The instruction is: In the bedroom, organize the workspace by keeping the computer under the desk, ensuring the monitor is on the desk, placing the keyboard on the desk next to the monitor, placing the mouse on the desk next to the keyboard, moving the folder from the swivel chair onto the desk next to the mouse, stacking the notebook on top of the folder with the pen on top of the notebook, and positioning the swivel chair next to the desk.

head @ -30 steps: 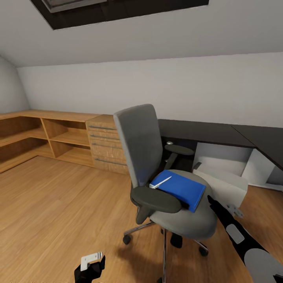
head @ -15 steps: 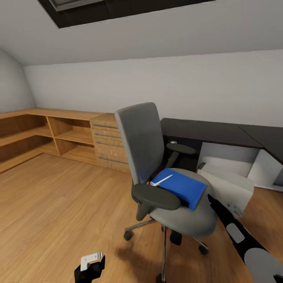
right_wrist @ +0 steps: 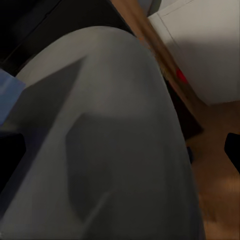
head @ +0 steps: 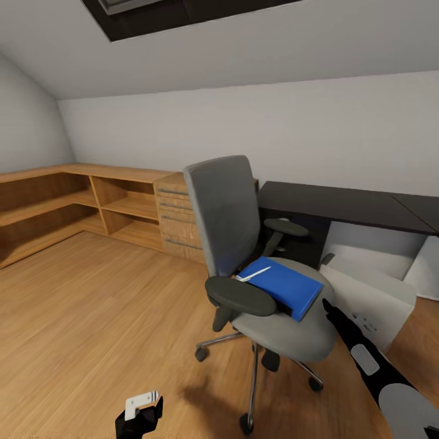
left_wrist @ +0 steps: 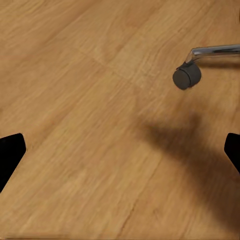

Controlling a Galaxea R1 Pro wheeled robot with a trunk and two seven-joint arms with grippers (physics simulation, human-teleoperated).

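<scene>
One thin white-silver pen (head: 253,274) lies aslant on the bright blue flat folder (head: 282,286); right gripper (head: 327,306) state unclear, left gripper (left_wrist: 120,155) wide.

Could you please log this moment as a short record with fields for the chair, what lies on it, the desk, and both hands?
swivel chair: stands on the wood floor in front of the desk, seat facing right, side-on to the robot
folder: lies flat on the chair seat
pen: rests on the folder's near-backrest corner
desk: black top, nothing visible on the part in view
computer: light-grey box low beside the chair, under the desk edge
left hand: low over the floor, holding nothing
right hand: reaching at the seat's edge, short of the folder
</scene>
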